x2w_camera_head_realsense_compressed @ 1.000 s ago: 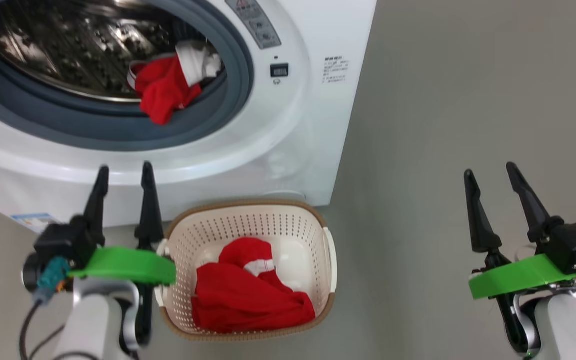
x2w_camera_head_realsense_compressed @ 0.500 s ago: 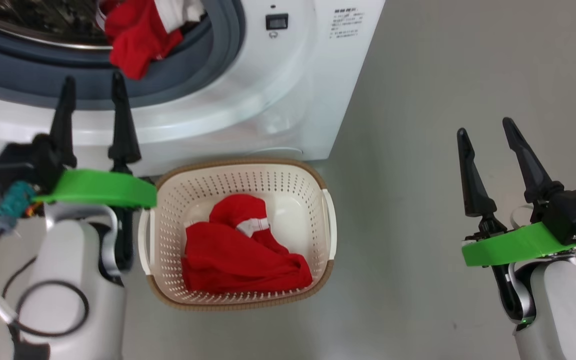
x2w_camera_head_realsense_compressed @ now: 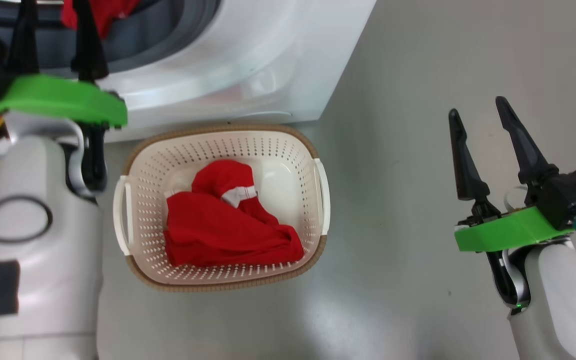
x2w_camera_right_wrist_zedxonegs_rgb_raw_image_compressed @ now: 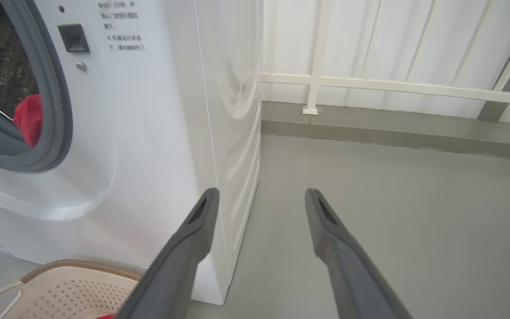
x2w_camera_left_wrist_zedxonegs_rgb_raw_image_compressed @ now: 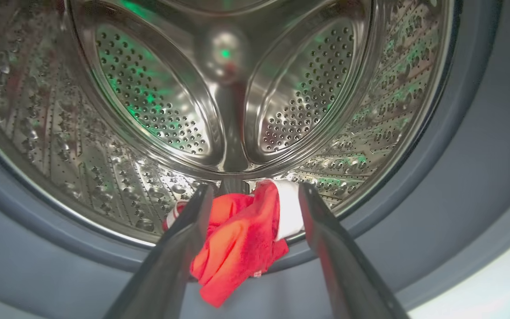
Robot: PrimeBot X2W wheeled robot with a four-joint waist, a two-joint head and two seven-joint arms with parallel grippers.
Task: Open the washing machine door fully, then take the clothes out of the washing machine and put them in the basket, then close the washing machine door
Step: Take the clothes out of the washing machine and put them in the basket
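The white washing machine point(x2w_camera_head_realsense_compressed: 248, 60) stands open, and its door is out of view. A piece of the red clothes point(x2w_camera_left_wrist_zedxonegs_rgb_raw_image_compressed: 237, 239) with a white band hangs over the steel drum's point(x2w_camera_left_wrist_zedxonegs_rgb_raw_image_compressed: 148, 110) lip onto the grey gasket point(x2w_camera_left_wrist_zedxonegs_rgb_raw_image_compressed: 458, 155). My left gripper point(x2w_camera_left_wrist_zedxonegs_rgb_raw_image_compressed: 255, 188) is open and points into the opening, with that garment framed between its fingers; I see no contact. In the head view the left gripper point(x2w_camera_head_realsense_compressed: 54, 7) is at the top left. More red clothes point(x2w_camera_head_realsense_compressed: 218, 230) lie in the cream basket point(x2w_camera_head_realsense_compressed: 313, 150) on the floor. My right gripper point(x2w_camera_head_realsense_compressed: 476, 107) hangs open and empty to the right.
The basket sits on grey floor right before the machine's front. To the right of the machine point(x2w_camera_right_wrist_zedxonegs_rgb_raw_image_compressed: 162, 133) the floor runs back to a white railing point(x2w_camera_right_wrist_zedxonegs_rgb_raw_image_compressed: 370, 84) along a low kerb. My pale left forearm point(x2w_camera_head_realsense_compressed: 43, 240) stands close beside the basket's left handle.
The head camera has tilted down, sliding the machine up the picture. My left gripper has gone from beside the basket forward to the drum opening. The right gripper has moved down a little.
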